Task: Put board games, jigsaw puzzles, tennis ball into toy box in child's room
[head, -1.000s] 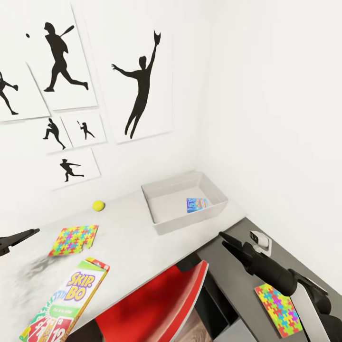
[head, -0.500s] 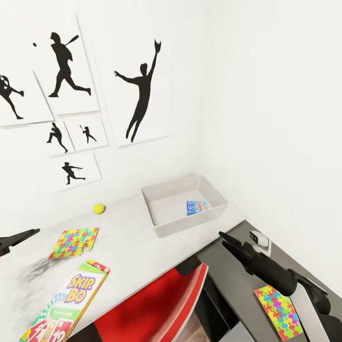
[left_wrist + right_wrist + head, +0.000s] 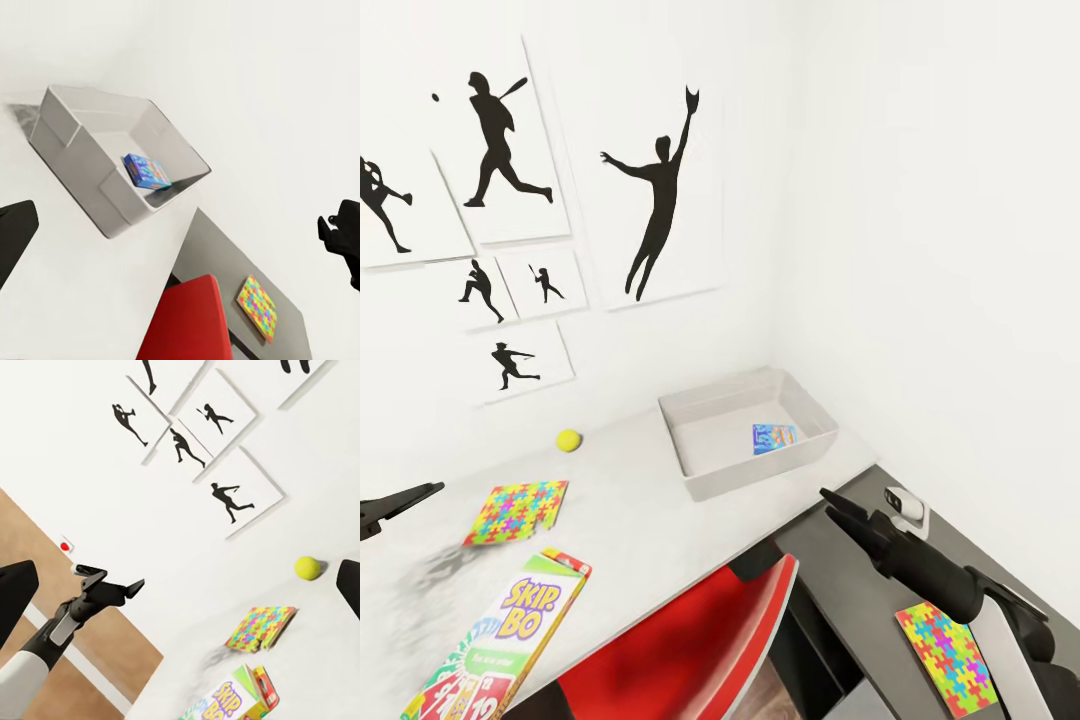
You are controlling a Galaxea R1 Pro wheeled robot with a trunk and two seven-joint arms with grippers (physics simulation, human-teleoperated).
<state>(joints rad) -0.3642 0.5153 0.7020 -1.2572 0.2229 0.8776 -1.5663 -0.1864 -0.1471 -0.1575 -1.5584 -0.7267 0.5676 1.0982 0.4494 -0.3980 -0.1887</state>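
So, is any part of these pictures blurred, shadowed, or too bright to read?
Head view: the walls wash out to near white; a grainy dark shadow smudges the table near the jigsaw puzzle. Left wrist view: the toy box looks sharp. Right wrist view: the tennis ball is crisp.

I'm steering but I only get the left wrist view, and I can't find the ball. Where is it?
Observer: In the head view, the tennis ball lies on the white table, left of the toy box and near the wall.
Operator: Are there more toys over there?
Observer: Yes, a jigsaw puzzle lies flat on the table, nearer the robot than the ball.
Operator: Any games?
Observer: A Skip-Bo game lies by the table's near edge, close beside that puzzle.
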